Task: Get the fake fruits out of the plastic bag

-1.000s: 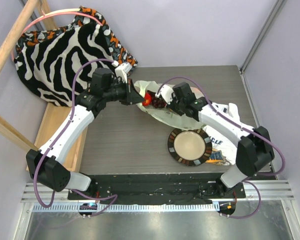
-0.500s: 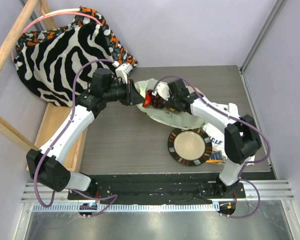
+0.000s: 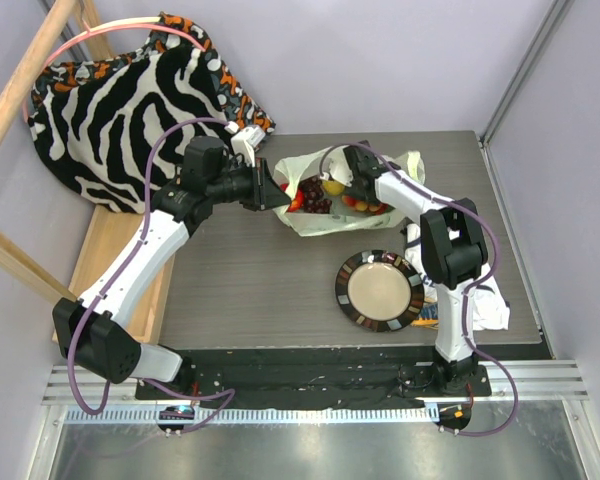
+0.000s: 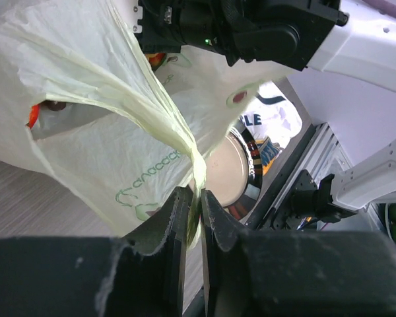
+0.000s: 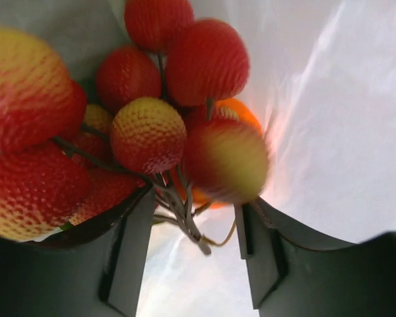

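The plastic bag (image 3: 320, 222) lies open in the middle of the table, and its pale green film (image 4: 86, 132) fills the left wrist view. My left gripper (image 3: 272, 190) (image 4: 197, 205) is shut on a twisted strip of the bag's edge at its left side. Inside the bag show dark grapes (image 3: 310, 194), a yellow fruit (image 3: 332, 186) and red lychees (image 3: 363, 204). My right gripper (image 3: 345, 180) (image 5: 195, 218) reaches into the bag's mouth from the right side and stands open. A bunch of red-yellow lychees (image 5: 148, 135) hangs right in front of its fingers, with the stems between them.
A round plate (image 3: 379, 291) (image 4: 228, 165) sits near the front right beside a white printed T-shirt (image 3: 485, 300). A zebra-striped cloth (image 3: 130, 100) hangs over the wooden frame (image 3: 110, 250) at the left. The table's right edge lies close beyond the right arm.
My right gripper has opened and swung toward the back into the bag's mouth. The bag has spread open, showing more fruit. The left gripper has stayed in place on the bag.
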`<state>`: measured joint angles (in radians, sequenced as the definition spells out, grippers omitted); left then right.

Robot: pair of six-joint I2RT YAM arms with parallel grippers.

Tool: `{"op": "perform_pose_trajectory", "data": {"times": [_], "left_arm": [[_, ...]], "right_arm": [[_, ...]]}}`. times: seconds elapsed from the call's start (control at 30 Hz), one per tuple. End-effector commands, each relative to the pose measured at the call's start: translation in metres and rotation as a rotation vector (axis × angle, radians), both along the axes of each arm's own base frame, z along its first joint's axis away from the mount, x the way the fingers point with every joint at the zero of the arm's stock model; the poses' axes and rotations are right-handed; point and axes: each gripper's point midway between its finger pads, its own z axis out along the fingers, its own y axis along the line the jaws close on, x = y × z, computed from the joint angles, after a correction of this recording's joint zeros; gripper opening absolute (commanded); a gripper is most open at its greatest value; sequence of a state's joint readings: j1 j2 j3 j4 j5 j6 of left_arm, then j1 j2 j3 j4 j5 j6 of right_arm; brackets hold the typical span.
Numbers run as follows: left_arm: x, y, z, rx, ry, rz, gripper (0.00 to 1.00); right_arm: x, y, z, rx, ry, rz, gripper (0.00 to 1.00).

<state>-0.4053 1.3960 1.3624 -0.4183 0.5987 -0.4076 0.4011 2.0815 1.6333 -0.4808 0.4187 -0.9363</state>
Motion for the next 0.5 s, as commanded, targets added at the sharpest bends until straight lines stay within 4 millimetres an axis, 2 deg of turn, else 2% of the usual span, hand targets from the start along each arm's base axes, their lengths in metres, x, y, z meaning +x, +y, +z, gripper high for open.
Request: {"op": "perform_pose_trajectory", "data": {"times": [0.0, 0.13, 0.3, 0.47], "left_arm": [[0.006, -0.002, 0.007, -0.012, -0.043, -0.011, 0.17], [0.009, -0.003, 0.010, -0.015, -0.048, -0.010, 0.17], [0.010, -0.004, 0.010, -0.019, -0.049, -0.011, 0.17], [0.009, -0.003, 0.005, -0.012, -0.046, -0.013, 0.17]], "right_arm": [[-0.011, -0.009, 0.004, -0.080, 0.067, 0.004, 0.58], [-0.033, -0.010, -0.002, -0.057, 0.169, -0.008, 0.59], [-0.048, -0.013, 0.000, -0.045, 0.216, -0.017, 0.65], [-0.061, -0.019, -0.019, -0.054, 0.273, -0.020, 0.66]]}}
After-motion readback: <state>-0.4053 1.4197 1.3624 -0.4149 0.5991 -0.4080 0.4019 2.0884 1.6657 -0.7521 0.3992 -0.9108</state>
